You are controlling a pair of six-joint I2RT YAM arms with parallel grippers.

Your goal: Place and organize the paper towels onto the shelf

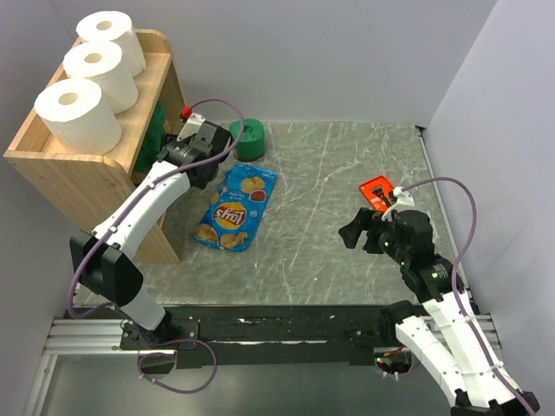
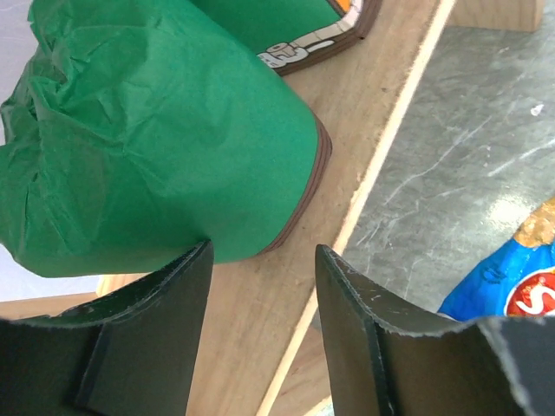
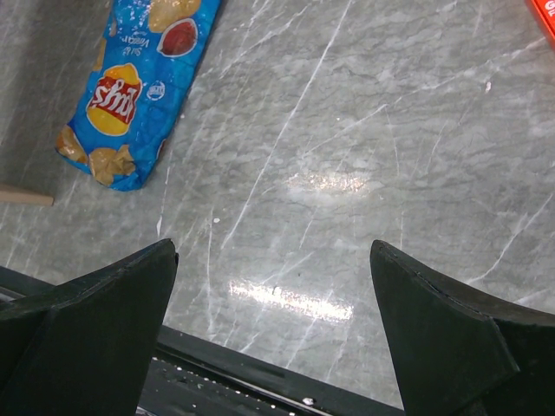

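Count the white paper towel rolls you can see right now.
3, lined along the shelf top tray: near roll, middle roll, far roll. None visible elsewhere; lower tiers are partly hidden.

- A blue, glossy crinkled chip bag (image 1: 234, 208) lies flat and face up on the left half of the table. It sits at a slant, its far end leaning right. A round red-and-yellow logo and printed golden chips show on the front.
- A small flat red-orange object (image 1: 378, 191) lies on the right half, well apart from the bag. It bears a dark marking I cannot read, and its near side is hidden.
- The grey marbled table top (image 1: 329, 251) has thin white veins, with a bright patch of glare on it.
- Plain white walls (image 1: 347, 61) close in the back and the right side.
- A black strip (image 1: 286, 322) runs along the table's near edge.
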